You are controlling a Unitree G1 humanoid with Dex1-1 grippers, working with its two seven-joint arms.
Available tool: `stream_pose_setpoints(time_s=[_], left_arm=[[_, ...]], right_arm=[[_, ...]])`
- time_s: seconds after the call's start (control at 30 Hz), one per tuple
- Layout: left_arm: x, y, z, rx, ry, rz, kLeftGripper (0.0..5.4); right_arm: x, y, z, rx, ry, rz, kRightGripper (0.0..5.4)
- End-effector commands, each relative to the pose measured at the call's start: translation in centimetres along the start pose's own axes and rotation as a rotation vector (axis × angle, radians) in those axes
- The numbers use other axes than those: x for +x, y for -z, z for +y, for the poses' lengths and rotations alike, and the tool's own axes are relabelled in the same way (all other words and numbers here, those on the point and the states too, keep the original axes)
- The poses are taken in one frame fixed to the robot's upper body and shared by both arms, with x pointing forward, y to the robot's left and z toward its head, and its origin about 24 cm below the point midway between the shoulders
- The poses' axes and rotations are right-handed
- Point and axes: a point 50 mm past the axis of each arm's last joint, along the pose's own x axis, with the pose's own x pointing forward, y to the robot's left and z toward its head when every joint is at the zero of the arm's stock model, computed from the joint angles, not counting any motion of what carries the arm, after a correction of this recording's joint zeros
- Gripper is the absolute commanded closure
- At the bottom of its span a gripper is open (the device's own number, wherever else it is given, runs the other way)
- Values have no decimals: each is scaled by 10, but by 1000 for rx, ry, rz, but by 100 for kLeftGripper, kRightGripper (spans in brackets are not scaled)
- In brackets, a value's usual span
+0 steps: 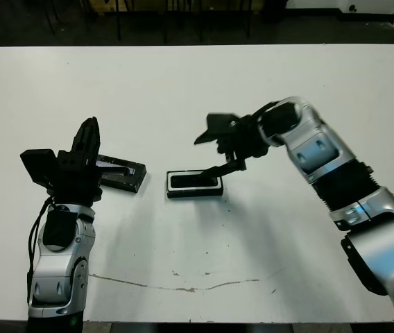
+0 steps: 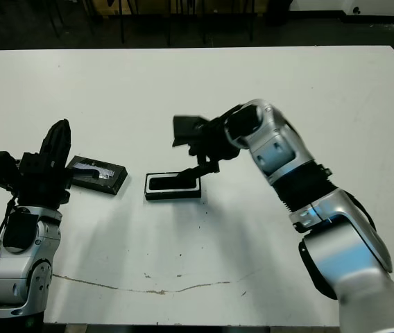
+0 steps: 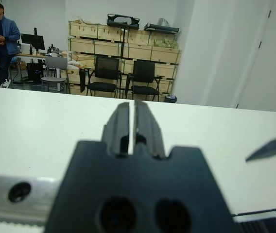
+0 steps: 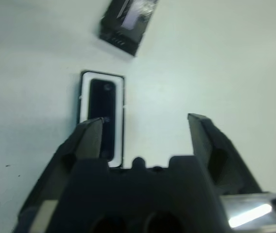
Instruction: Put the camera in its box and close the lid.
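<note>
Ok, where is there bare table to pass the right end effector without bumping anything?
The far half of the table is bare, as is the near strip below the box. It is crowded mid-table: the lid lies beside the box, with the left end effector over its end.

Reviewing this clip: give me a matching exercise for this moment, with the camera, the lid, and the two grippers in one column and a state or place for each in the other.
Things:
1. camera
2. lid
3. left gripper
4. right gripper

States or places:
A. jaws spread wide, nothing between them
B. lying inside the white-lined box
C. jaws pressed together, empty
D. flat on the table beside the box, on the left arm's side

Pairs: 1-B, 2-D, 3-C, 4-A
</note>
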Motion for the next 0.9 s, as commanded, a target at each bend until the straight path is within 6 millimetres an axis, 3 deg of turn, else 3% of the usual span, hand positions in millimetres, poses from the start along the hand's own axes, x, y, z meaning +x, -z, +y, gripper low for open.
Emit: stream_pose_setpoints(time_s=[0.03, 0.2, 0.33, 0.47, 0.67, 0.77, 0.9], left_arm=[[-3, 7, 3, 16, 2, 43, 540], [-3, 8, 3, 20, 0, 44, 540], [-3, 8, 3, 23, 1, 43, 540], [-3, 7, 5, 27, 2, 37, 540], [1, -3, 10, 63, 44, 19, 540], [8, -20, 17, 126, 118, -25, 540], [27, -58, 24, 309, 216, -98, 540]], right_arm=[[-13, 3, -6, 49, 47, -24, 99], [-35, 0, -14, 94, 118, -129, 9], [-56, 3, -11, 222, 310, -273, 2], [-71, 9, 7, 279, 555, -354, 2], [-73, 31, 43, 305, 763, -350, 87], [-74, 43, 60, 327, 809, -309, 142], [-76, 46, 76, 321, 872, -307, 216]])
